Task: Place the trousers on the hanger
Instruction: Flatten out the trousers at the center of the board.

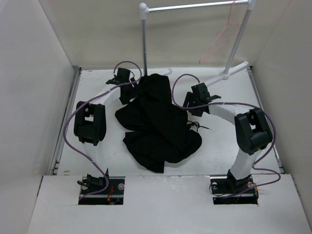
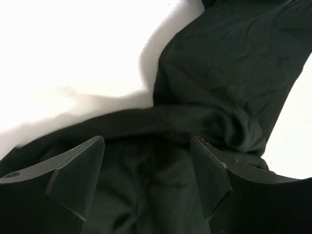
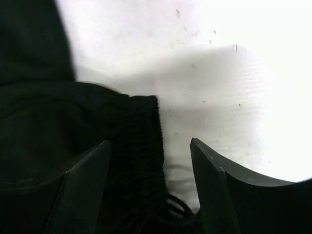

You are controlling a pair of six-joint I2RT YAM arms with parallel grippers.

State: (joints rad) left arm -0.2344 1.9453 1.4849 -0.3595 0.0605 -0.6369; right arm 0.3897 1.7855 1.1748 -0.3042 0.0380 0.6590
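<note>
1. Black cloth nearest the arm bases: the trousers (image 1: pixel 158 124), crumpled in a heap on the white table (image 1: pixel 92 156), mid-table between the two arms and not on the hanger.
2. Left gripper (image 1: pixel 127 91) at the heap's far-left edge. Fingers spread wide in the left wrist view, poised over folded fabric, nothing pinched. Gap between the fingers too small to make out from above.
3. Right gripper (image 1: pixel 189 105) at the heap's right edge. Fingers likewise spread apart, shown clearly only by the right wrist view. Ribbed edge (image 3: pixel 146 126) of the garment lying between them, nearer the left-hand finger and ungripped; bare table beside the other finger.
4. Thin drawstring (image 1: pixel 199 126) trailing from the heap onto the table, plain from above; only a blurred dark loop at the bottom of the right wrist view.
5. Farthest back, visible from above only: white-and-silver rack (image 1: pixel 195 6), with the pink-orange wire hanger (image 1: pixel 220 43) hung near the right end of its bar, well apart from the trousers.
</note>
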